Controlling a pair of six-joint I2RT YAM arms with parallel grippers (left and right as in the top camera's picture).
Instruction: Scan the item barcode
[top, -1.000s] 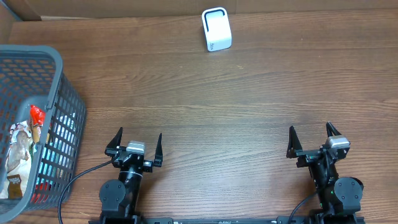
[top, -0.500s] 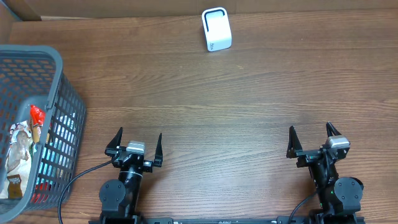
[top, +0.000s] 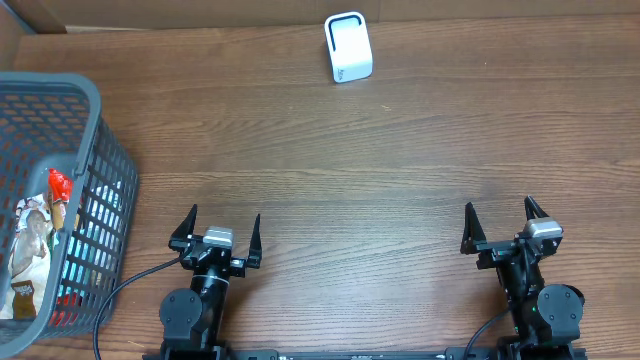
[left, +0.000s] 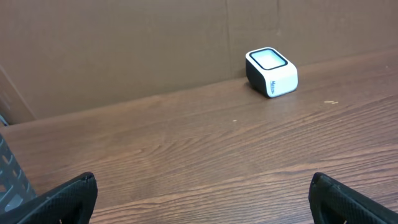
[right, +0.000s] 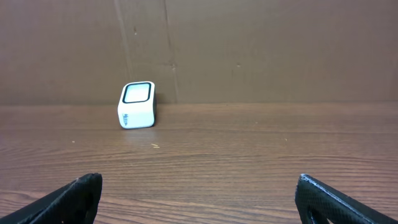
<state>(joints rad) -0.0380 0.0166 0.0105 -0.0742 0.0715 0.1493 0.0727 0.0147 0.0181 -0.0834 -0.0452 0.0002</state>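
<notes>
A small white barcode scanner (top: 348, 47) with a dark-rimmed window stands at the far middle of the wooden table; it also shows in the left wrist view (left: 272, 72) and the right wrist view (right: 137, 104). Packaged items (top: 35, 250) lie in a grey mesh basket (top: 90, 150) at the left edge; no barcode is visible on them. My left gripper (top: 217, 232) rests at the near left, open and empty. At the near right my right gripper (top: 503, 225) is open too, nothing between its fingers. Both are far from the scanner and the items.
A brown cardboard wall (right: 249, 50) closes off the back of the table. The basket's rim (left: 5, 158) shows at the left edge of the left wrist view. Bare wood lies between the grippers and the scanner.
</notes>
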